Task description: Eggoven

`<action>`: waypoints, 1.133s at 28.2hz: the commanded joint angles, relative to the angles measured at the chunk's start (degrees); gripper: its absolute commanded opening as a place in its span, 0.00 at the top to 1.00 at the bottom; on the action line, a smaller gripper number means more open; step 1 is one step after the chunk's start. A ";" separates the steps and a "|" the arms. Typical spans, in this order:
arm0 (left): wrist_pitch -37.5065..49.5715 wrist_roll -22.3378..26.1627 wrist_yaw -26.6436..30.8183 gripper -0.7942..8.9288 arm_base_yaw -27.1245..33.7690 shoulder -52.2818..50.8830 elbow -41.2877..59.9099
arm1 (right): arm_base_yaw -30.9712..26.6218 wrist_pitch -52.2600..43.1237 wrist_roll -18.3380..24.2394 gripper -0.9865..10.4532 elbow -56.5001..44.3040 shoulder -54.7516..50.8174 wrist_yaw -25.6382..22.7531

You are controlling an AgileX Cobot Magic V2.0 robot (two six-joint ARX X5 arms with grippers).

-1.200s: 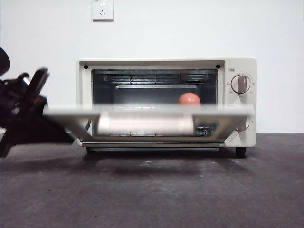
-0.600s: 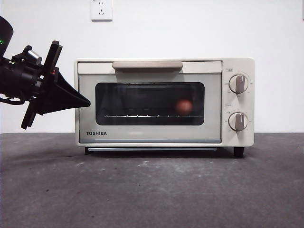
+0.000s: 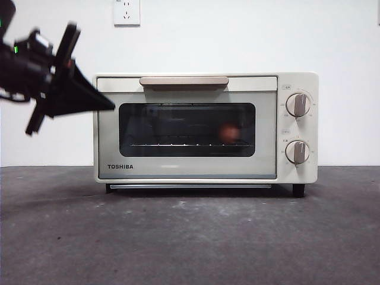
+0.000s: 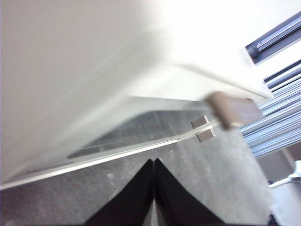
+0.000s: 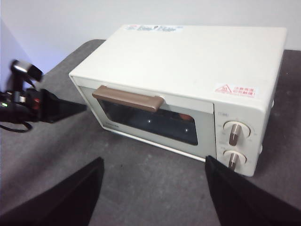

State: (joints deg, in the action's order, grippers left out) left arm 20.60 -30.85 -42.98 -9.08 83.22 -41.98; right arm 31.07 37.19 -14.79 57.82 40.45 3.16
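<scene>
The oven [image 3: 208,127] stands on the dark table [image 3: 190,237] with its door shut, and the egg [image 3: 230,132] lies inside on the wire rack, showing dimly through the glass window toward the knob side. The task reads as essentially done: egg in, door closed.

The left gripper [image 3: 110,107] hangs at the oven's upper corner on the side away from the knobs. Its jaws are pressed together into one black wedge and hold nothing; the left wrist view shows the two tips meeting along a thin seam [image 4: 154,162]. The tip sits just beside the door's edge, and whether it touches cannot be told. From this gripper the egg lies across the width of the oven, behind the glass and well apart. The handle [image 3: 184,81] runs level along the top of the door, its long axis pointing sideways from the gripper tip, with its near end close by.

The right gripper [image 5: 153,188] waits in front of and above the oven with its jaws spread wide and empty. It is farther from the oven than the left one, though on the knob side, where the egg rests.

Any further move probably calls only for both arms to draw clear of the door.
</scene>
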 commanded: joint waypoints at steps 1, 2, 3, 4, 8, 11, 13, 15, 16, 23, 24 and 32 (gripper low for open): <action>-7.87 6.56 4.94 0.91 -1.95 -5.60 -1.05 | 0.35 1.11 0.72 0.61 1.05 0.70 -0.20; -10.67 7.87 6.80 0.91 -2.67 -7.58 -1.05 | 0.35 1.95 0.83 0.61 1.05 0.70 -0.24; -13.97 9.31 9.01 0.91 -3.54 -9.94 -1.05 | 0.33 2.69 1.36 0.61 1.03 0.83 -0.24; -16.96 10.56 11.13 0.91 -4.48 -12.20 -1.05 | 0.33 3.28 1.88 0.61 1.03 1.14 -0.24; -25.99 13.70 18.67 0.91 -8.15 -20.35 -1.07 | 0.28 4.39 3.56 0.64 0.83 1.46 -0.46; -30.88 14.40 24.39 0.91 -10.91 -26.14 -1.07 | 0.31 2.49 3.72 0.64 -0.83 1.38 -0.20; -33.66 14.45 27.93 0.91 -12.59 -29.79 -1.09 | 0.31 0.44 3.72 0.65 -3.17 1.20 -0.17; -36.20 14.97 30.18 0.91 -13.97 -32.83 -1.09 | 0.31 -2.36 3.72 0.65 -6.43 0.26 -0.15; -37.59 15.28 31.32 0.91 -14.60 -34.29 -1.09 | 0.31 -4.26 3.69 0.67 -8.50 -0.31 -0.09; -43.71 15.50 34.62 0.91 -16.85 -40.06 -1.09 | 0.35 -20.22 3.34 0.82 -22.03 -4.17 1.92; -43.78 15.67 34.62 0.91 -16.90 -40.48 -1.09 | 0.35 -22.34 3.34 0.86 -23.47 -4.57 2.03; -43.76 16.33 34.60 0.91 -16.87 -40.96 -1.09 | 0.35 -25.64 3.91 0.91 -26.03 -5.42 1.03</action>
State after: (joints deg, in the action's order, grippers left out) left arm -23.79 -15.53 -8.71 -25.65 41.95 -41.98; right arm 31.07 12.25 -11.42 31.66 34.89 4.58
